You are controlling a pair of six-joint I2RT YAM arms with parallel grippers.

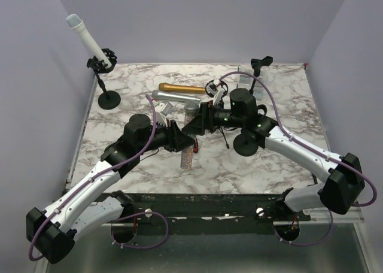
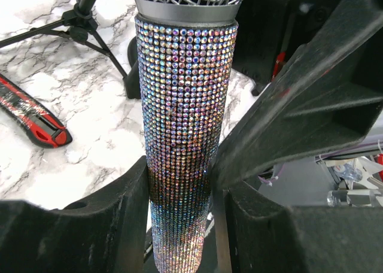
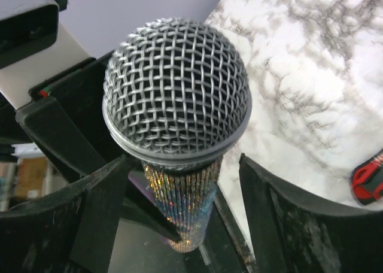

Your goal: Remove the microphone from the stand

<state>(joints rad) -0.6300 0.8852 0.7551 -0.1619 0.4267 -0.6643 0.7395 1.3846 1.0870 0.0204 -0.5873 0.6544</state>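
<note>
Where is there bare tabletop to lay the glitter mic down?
Bare: the table at the front, between left arm and right arm, and at right past that arm. Crowded: mid-table, with gold mic, silver mic and the held glitter mic.

A microphone (image 2: 182, 135) is covered in rows of tiny iridescent rhinestones shimmering pink, blue and gold, with a silver-grey wire-mesh head (image 3: 176, 87). The worktop (image 1: 281, 87) is white marble with grey veins. Also shown: a gold microphone (image 1: 181, 88), a white microphone (image 1: 90, 41) and a red-and-black tool (image 2: 30, 120).
</note>
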